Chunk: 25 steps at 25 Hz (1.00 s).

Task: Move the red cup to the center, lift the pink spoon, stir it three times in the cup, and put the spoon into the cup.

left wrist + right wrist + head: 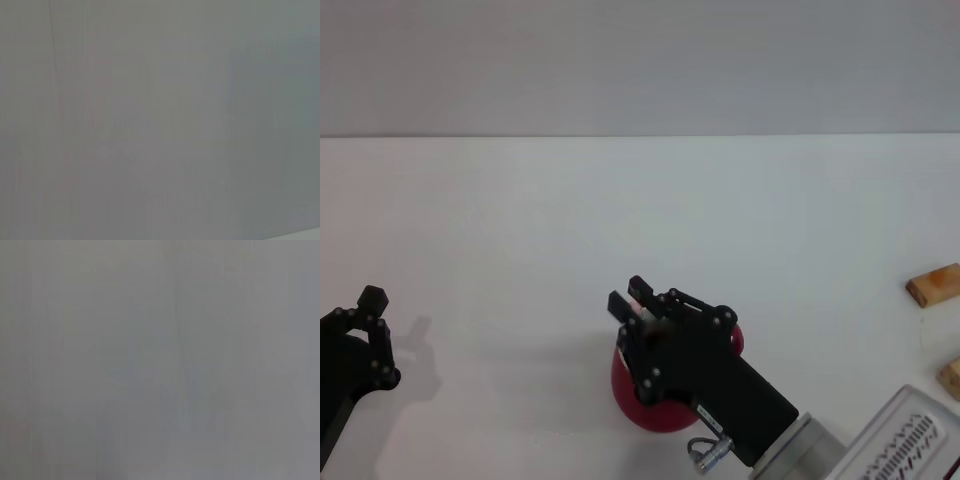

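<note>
— Where was my right gripper (632, 298)?
— Reaching over the red cup (630, 392), near the table's (520, 220) front centre; I couldn't tell its grip or the cup's contents.
— Left gripper (372, 312)?
— Parked far left, shut and empty.

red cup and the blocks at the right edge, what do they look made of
Red cup: likely glazed ceramic, going by its smooth, rounded dark-red wall; mostly hidden under the right claw. Blocks: probably bare wood, tan and matte, with flat cut faces.
</note>
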Motion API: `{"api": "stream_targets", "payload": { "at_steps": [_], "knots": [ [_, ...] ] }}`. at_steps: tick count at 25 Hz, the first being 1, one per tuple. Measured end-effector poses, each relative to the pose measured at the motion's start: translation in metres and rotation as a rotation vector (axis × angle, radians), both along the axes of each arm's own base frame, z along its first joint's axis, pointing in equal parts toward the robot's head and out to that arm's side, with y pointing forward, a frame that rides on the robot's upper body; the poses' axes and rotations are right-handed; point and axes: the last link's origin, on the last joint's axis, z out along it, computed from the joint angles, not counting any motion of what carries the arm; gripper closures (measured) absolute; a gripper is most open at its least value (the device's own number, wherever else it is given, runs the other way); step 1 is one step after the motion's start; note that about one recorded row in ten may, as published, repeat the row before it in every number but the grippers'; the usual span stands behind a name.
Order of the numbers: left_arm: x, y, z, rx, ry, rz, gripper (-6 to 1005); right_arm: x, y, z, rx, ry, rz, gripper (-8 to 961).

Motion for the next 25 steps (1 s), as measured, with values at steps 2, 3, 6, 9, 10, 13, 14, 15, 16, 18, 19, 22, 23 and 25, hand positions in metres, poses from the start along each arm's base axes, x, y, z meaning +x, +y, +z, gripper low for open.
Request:
{"api": "stream_targets", "payload": {
  "at_steps": [2,3,6,9,10,13,14,15,16,18,19,22,23,25],
  "knots": [
    [0.000,0.000,0.000,0.000,0.000,0.000,1000,0.002,0.000,-0.001,-0.036,0.022,-0.005,910],
    [0.000,0.000,0.000,0.001,0.000,0.000,1000,0.002,-0.001,-0.001,-0.053,0.032,-0.004,908],
    [0.000,0.000,0.000,0.001,0.000,0.001,1000,0.003,-0.005,-0.001,-0.070,0.048,0.001,751],
    [0.000,0.000,0.000,0.001,0.000,0.000,1000,0.006,-0.009,0.008,-0.024,0.091,-0.011,646],
    [0.000,0.000,0.000,0.000,0.000,-0.001,1000,0.009,-0.011,0.019,0.033,0.137,-0.018,621],
    [0.000,0.000,0.000,0.000,0.000,-0.002,1000,0.014,-0.015,0.031,0.099,0.178,-0.027,543],
    [0.000,0.000,0.000,0.000,0.000,-0.002,1000,0.017,-0.017,0.037,0.129,0.193,-0.031,518],
    [0.000,0.000,0.000,0.000,0.000,-0.002,1000,0.022,-0.019,0.044,0.172,0.207,-0.041,492],
    [0.000,0.000,0.000,0.000,0.000,-0.002,1000,0.028,-0.020,0.051,0.215,0.216,-0.056,466],
    [0.000,0.000,0.000,-0.001,-0.002,-0.001,1000,0.049,-0.025,0.070,0.362,0.223,-0.125,448],
    [0.000,0.000,0.000,-0.001,-0.002,-0.001,1000,0.049,-0.025,0.070,0.362,0.223,-0.125,439],
    [0.001,0.000,-0.001,-0.001,-0.002,-0.001,1000,0.068,-0.033,0.089,0.510,0.199,-0.188,412],
    [0.001,0.000,-0.001,0.000,-0.002,-0.001,1000,0.075,-0.035,0.094,0.552,0.185,-0.218,410],
    [0.001,0.000,0.000,0.005,-0.001,0.000,1000,0.085,-0.039,0.102,0.617,0.161,-0.272,407]
  ]
}}
